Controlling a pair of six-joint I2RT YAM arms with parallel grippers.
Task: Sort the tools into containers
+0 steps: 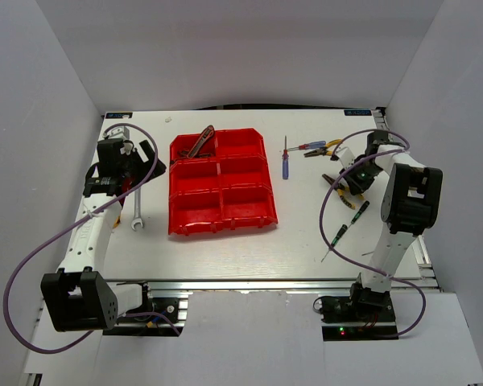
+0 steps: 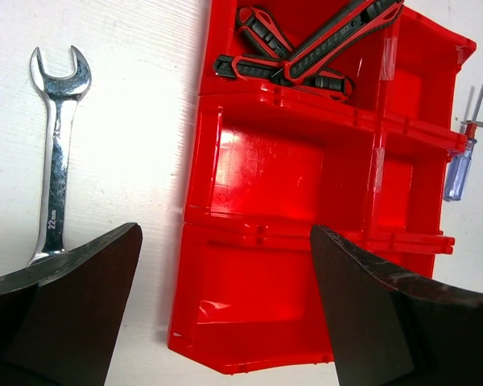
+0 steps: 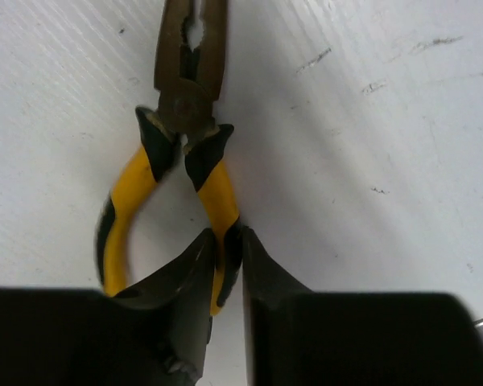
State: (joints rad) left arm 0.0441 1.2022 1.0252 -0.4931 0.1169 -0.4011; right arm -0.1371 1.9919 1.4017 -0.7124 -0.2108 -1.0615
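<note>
The white counter (image 1: 306, 241) is boxed in on three sides by plain pale grey panels. A back wall (image 1: 241, 48) rises from its far edge, and a left wall (image 1: 32, 161) and a right wall (image 1: 459, 112) stand along its flanks. A dark slit (image 1: 241, 107) runs where the back wall meets the counter. An aluminium rail (image 1: 258, 284) lines the counter's near edge, and a white board (image 1: 249, 346) lies just in front of it. The light is even and soft. Faint scuffs (image 3: 320, 58) mark the counter top.

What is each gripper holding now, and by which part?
The right gripper pinches the yellow-handled pliers by one of their two yellow handles. The left gripper is open and holds nothing.
</note>
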